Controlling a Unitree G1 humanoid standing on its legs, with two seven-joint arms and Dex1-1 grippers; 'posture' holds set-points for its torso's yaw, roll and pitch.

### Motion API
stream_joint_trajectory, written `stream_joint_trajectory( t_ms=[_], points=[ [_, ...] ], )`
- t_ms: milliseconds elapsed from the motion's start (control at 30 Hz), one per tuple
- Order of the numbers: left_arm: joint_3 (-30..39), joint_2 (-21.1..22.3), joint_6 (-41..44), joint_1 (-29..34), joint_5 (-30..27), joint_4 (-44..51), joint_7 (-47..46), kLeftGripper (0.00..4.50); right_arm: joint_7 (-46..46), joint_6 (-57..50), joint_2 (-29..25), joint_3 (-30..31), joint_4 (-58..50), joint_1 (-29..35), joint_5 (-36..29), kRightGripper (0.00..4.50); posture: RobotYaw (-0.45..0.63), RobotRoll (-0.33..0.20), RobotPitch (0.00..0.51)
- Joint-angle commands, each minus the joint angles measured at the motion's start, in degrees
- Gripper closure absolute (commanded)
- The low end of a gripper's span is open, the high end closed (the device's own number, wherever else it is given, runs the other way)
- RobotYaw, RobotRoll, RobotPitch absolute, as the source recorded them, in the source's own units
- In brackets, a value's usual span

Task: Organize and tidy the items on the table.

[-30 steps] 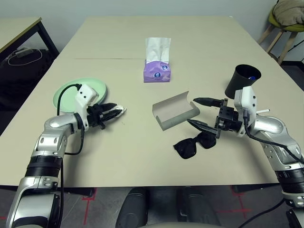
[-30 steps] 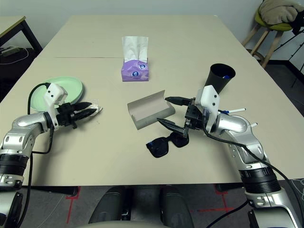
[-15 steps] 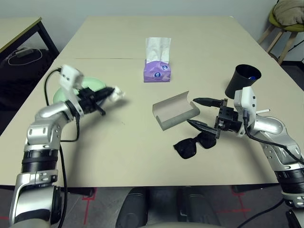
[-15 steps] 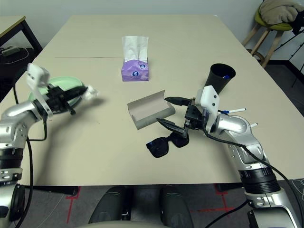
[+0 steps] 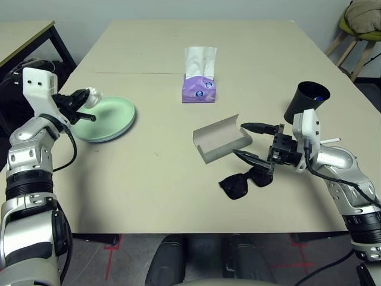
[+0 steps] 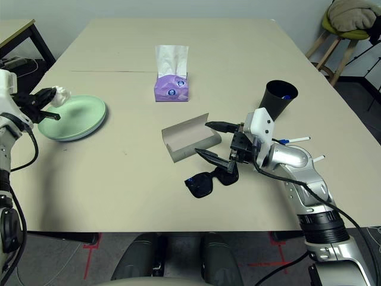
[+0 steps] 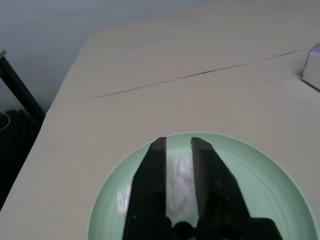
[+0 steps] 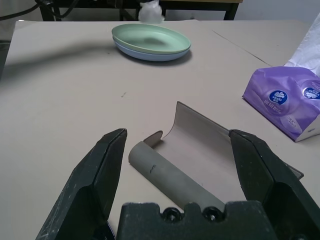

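Note:
My left gripper (image 5: 83, 99) hovers over the far left rim of the pale green plate (image 5: 110, 116), which is stacked on a pale blue one. Its fingers (image 7: 152, 185) are narrowly parted and pinch the crumpled white tissue wad (image 5: 93, 93). My right gripper (image 5: 239, 139) stands wide open at the right end of the open grey glasses case (image 5: 219, 138), with the case (image 8: 192, 150) lying between its fingers. The black sunglasses (image 5: 241, 182) lie just below the lower finger. The black cup (image 5: 305, 101), with a blue cap showing inside, stands behind my right wrist. A white pen (image 6: 294, 140) lies beside that arm.
A purple tissue box (image 5: 198, 89) stands at mid-table, just in front of the seam line. A dark-edged side table (image 5: 27, 36) with cables under it is at far left. A stool with a cushion (image 5: 360, 18) stands at the back right. The beige table (image 5: 149, 179) is bare in front.
My left arm has lifted the tissue wad off the table to the right of the plates and swung it left, across to their far left rim. The right arm has not moved.

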State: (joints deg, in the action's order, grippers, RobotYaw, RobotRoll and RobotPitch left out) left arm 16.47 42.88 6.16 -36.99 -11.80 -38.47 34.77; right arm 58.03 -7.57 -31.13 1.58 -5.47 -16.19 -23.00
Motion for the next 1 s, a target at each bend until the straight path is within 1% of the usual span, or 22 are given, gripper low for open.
stream_joint_trajectory(
  t_ms=[33,67,100,233,400,533,633,733,900,1000],
  points=[
    [-0.8,-0.6,-0.8,0.5,-0.2,0.2,1.8,2.38,0.1,0.2,-0.6,-0.7,-0.8,0.7,-0.1,0.00,0.07,0.000,0.110],
    [-0.7,-0.7,-0.7,0.6,-0.5,0.4,2.2,2.06,0.0,0.1,-0.7,-0.7,-0.8,0.8,-0.1,0.00,0.07,0.000,0.111],
    [-0.6,-0.8,-0.7,0.5,-0.8,0.6,2.7,1.60,0.0,0.1,-0.7,-0.7,-0.8,0.8,-0.1,0.00,0.07,0.000,0.111],
    [0.3,-1.4,-0.9,0.4,-3.1,2.2,5.3,0.08,-0.1,-0.1,-0.7,-0.7,-0.9,0.7,-0.2,0.00,0.07,0.000,0.111],
    [1.9,-3.0,0.4,1.1,-8.7,6.4,11.0,0.03,-0.6,-0.3,-0.5,-0.9,-0.7,0.5,-0.2,0.00,0.08,0.000,0.116],
    [-1.5,-2.6,-0.4,3.0,-8.2,5.2,19.4,0.03,-1.3,-0.3,-0.1,-0.9,0.1,0.0,-0.1,0.00,0.08,0.000,0.122],
    [-2.9,-2.9,-1.9,1.8,-7.9,2.0,23.8,0.03,-1.4,-0.4,-0.1,-0.8,0.3,-0.2,-0.2,0.00,0.08,0.000,0.128],
    [-4.0,-3.3,0.0,0.2,-9.0,1.2,27.8,0.03,-1.1,-0.1,-0.5,-1.2,0.7,0.1,-0.4,0.00,0.08,0.000,0.132],
    [-5.4,-4.1,1.4,-1.5,-8.6,1.3,30.0,0.03,-0.5,0.3,-1.5,-2.0,1.4,0.7,-0.4,0.00,0.07,0.000,0.143],
    [-6.7,-4.6,1.5,-0.9,-8.4,3.1,32.0,0.03,-0.4,0.3,-2.3,-2.7,1.9,0.9,-0.4,0.00,0.07,0.000,0.149]
  ],
)
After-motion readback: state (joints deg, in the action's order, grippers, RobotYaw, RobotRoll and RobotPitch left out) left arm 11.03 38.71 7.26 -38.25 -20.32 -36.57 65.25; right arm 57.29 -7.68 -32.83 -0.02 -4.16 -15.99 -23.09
